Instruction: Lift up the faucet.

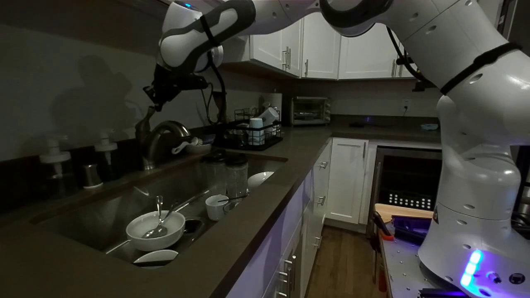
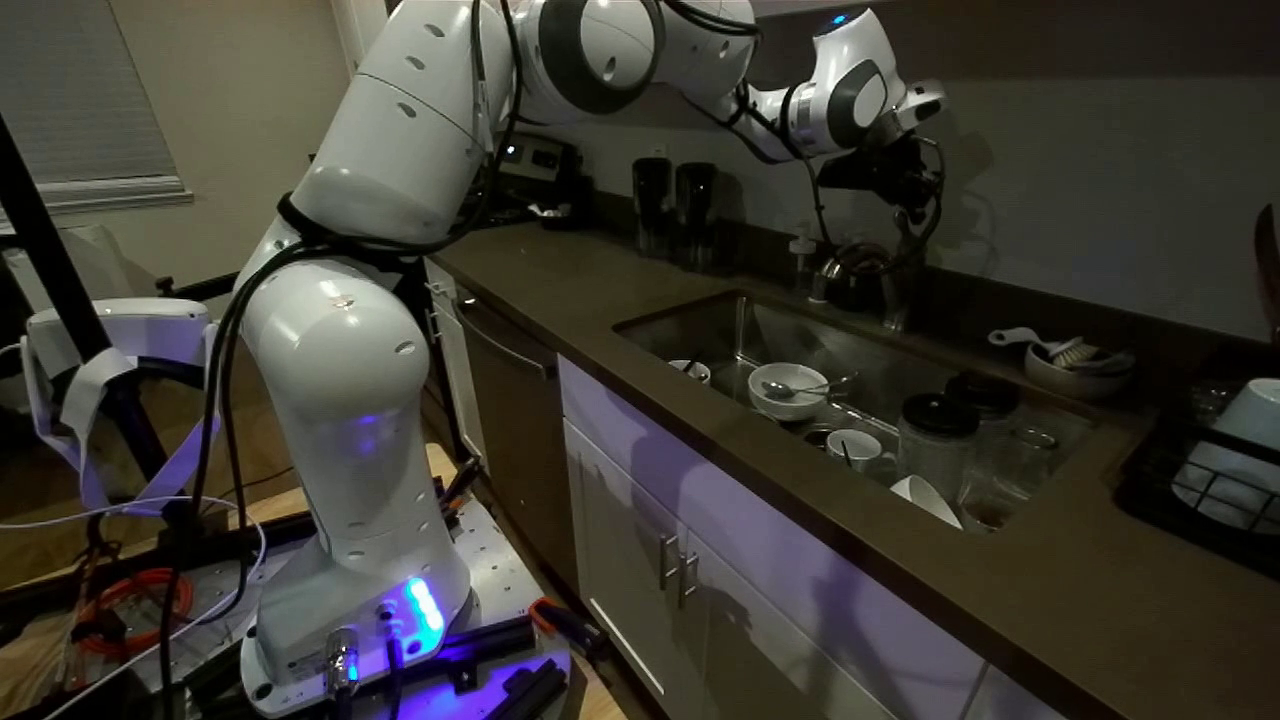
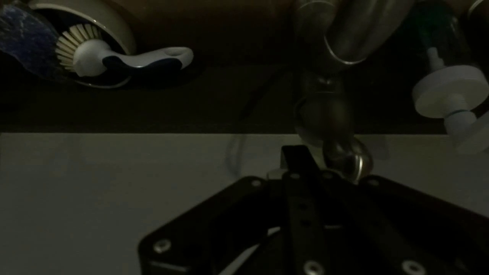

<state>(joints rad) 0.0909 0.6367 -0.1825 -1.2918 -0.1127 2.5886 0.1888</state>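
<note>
Black and jointed, the gripper [image 3: 300,154] hangs by the top of the faucet [image 1: 154,142], and we see its two fingers [image 3: 295,158] pressed together. Their ends are just beside the short handle [image 1: 145,119] of the faucet; whether they touch it, we cannot tell. The faucet stands on the smooth, brownish counter [image 1: 256,207], behind the sink [image 2: 870,360] and near the pale wall [image 3: 114,198]. It is of dark brushed metal, with a soft, dull shine. We see a stout round body [image 3: 324,114], a thick spout [image 3: 366,34] bent in an arch, and, in the wrist view, a thin bright ring in the metal. The handle has a rounded tip, and in an exterior view it rises above the body with a slight lean.

On one side of the faucet we find dispensers [image 1: 106,147] with round white caps; on its other side, a shallow bowl [image 2: 1070,385] holds a white brush [image 3: 89,59] with stiff, cream bristles. The sink is of shiny steel. In it, a white bowl [image 1: 155,244] holds a metal spoon [image 1: 156,231], and near this bowl are a white mug [image 1: 214,211] and clear jars [image 2: 935,450] with dark lids. Farther off, we observe a black wire rack [image 1: 267,145] with cups [image 1: 271,116], a boxy toaster oven [image 1: 310,111], and flat white cupboards [image 1: 348,182] with straight metal bars. The arm [image 1: 480,140] has smooth, rounded white shells.
</note>
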